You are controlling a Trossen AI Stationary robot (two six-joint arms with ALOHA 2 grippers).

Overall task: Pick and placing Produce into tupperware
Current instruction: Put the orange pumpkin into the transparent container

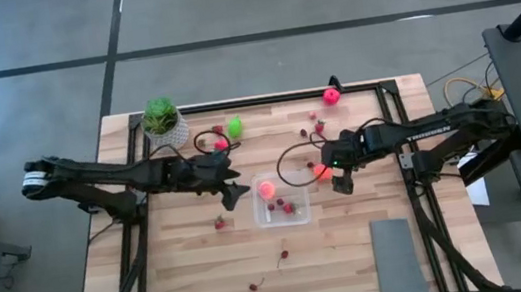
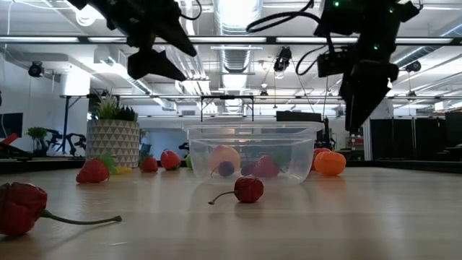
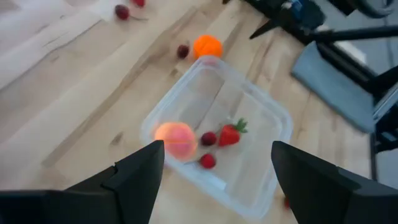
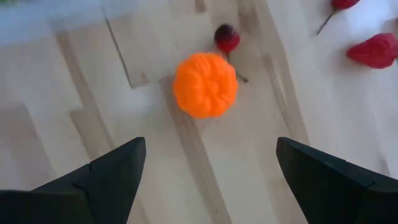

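High view shows my left gripper [image 1: 238,193] spread and empty just left of the tupperware [image 1: 299,217] at frame centre, fruit inside. My right gripper [image 1: 339,178] hangs open by the orange ball [image 1: 321,170]; I'd lower and close next.

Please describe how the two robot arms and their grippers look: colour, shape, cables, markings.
Both arms are black and slim. The left gripper and right gripper end in two flat, wedge-shaped dark fingers. Black cables loop beside each wrist. The right arm bears white lettering; the left arm has a white band at its outer end.
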